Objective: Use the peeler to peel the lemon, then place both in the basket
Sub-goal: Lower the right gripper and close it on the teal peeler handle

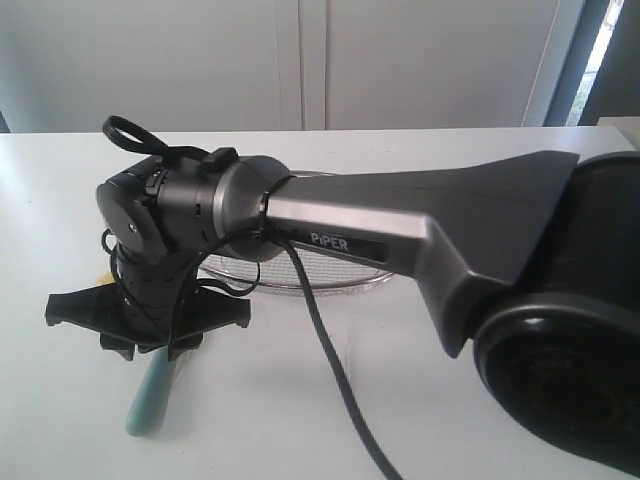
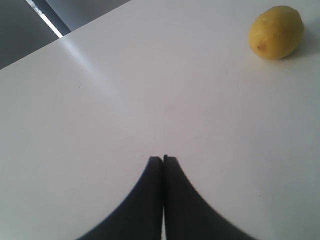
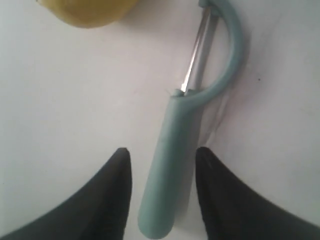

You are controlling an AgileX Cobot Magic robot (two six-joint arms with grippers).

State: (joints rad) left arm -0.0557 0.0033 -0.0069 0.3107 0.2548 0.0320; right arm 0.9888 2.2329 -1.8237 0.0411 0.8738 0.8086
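Outside, the right gripper [image 1: 150, 343] hangs low over the white table [image 1: 60, 180], just above the peeler [image 1: 147, 405]. The basket [image 1: 340, 272] sits behind its arm.

At the left wrist, the left gripper [image 2: 163, 159] has its jaws together, well apart from the lemon [image 2: 276, 32].

At the right wrist, the jaws stand apart astride the peeler's handle, with the lemon near its head.

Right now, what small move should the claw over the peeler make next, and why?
Probably lower the right claw further onto the peeler, then shut it: its fingers stand open on either side of the handle, which lies ungripped on the table.
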